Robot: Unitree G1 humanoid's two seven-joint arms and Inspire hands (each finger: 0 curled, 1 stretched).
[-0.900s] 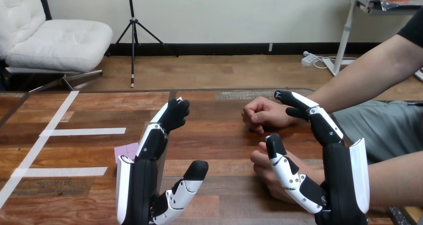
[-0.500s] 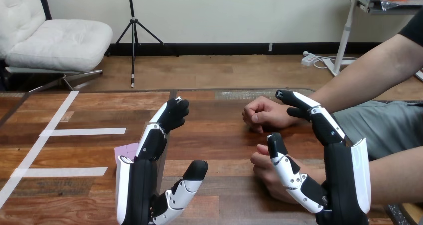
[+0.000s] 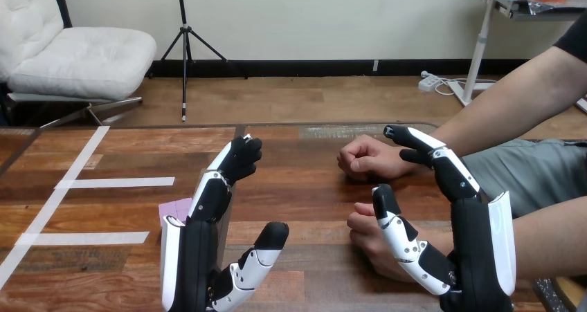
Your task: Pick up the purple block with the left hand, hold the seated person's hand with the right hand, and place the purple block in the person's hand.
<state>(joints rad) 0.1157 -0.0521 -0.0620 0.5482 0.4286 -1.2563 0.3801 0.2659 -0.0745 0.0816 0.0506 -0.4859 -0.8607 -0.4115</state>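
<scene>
The purple block [image 3: 173, 208] lies flat on the wooden table [image 3: 311, 180], mostly hidden behind my left hand [image 3: 190, 257]. That hand is raised just in front of the block, open, fingers reaching up and thumb spread to the right, not touching it. My right hand [image 3: 477, 250] is also raised and open, fingers pointing away from me. Its thumb lies over the person's nearer hand [image 3: 365, 241], a loose fist resting on the table; no finger curls round it. The person's farther hand [image 3: 365, 158] is a fist on the table beside my right fingertips.
White tape strips [image 3: 118, 182] mark the table's left part. The person's forearms come in from the right edge. Bare wood lies between my two hands and the table's far edge.
My right hand has not moved. The left hand, the block and the person's hands have stayed in place.
</scene>
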